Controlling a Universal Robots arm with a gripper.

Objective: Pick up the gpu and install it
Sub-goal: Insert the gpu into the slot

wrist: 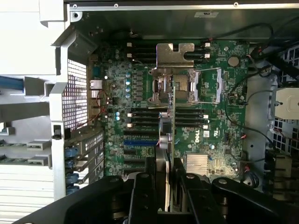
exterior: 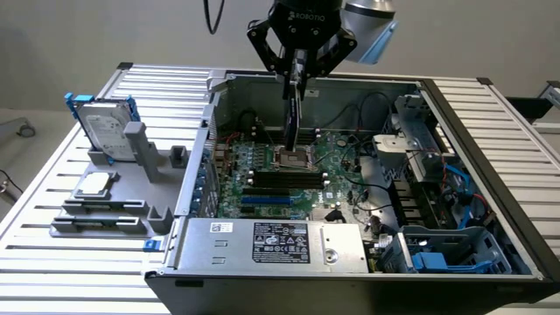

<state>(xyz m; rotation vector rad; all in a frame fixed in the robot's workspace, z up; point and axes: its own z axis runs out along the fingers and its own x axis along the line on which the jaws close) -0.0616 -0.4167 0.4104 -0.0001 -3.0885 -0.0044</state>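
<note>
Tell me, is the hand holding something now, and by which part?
Yes: the hand grips the gpu by its upper edge. The card hangs upright above the motherboard in the open case.

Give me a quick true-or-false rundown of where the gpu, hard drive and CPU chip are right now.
1. The gripper holds the gpu edge-down over the motherboard. True.
2. The gpu is seated in a slot. False: it hangs in the gripper above the board.
3. The hard drive stands on the grey fixture outside the computer case. True.
4. The CPU chip lies inside the case. False: it lies on the fixture.
5. The case is closed. False: it is open.
</note>
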